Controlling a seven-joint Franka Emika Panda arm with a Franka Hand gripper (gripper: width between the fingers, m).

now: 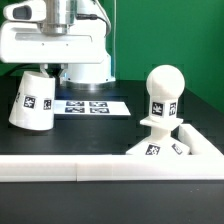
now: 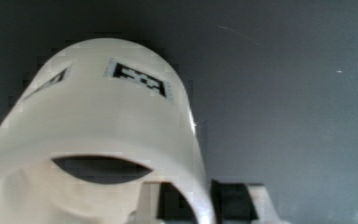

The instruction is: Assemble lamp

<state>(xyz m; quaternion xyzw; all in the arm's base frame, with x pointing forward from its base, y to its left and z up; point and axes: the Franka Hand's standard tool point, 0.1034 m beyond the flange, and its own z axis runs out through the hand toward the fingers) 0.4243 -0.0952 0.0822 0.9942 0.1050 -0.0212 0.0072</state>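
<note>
Exterior view: white tapered shade [image 1: 32,101] at that view's left, tilted, wide end down toward the black desk [image 1: 110,128], narrow end up under the big white robot arm [image 1: 55,45]; square marker faces the camera. Can't confirm whether its lower rim touches the desk or hangs just above. Jaws themselves partly visible between arm body and shade there. Wrist view: shade [image 2: 105,120] fills much of the picture's left half, seen lengthwise, marker on its side, dark opening near the camera end; one grey finger pad [image 2: 243,198] just beside the shade wall close to the opening, looks like touching it. Other finger not visible, so cannot tell for sure how the jaws stand or if they pinch the wall. Marker board [image 1: 88,106] lies flat on the desk just beside the shade, toward the exterior view's right. Rounded bulb [image 1: 163,92] stands upright on the stepped base [image 1: 165,143] at the exterior view's right, well apart from the shade. White wall [image 1: 60,168] runs along the front edge.
</note>
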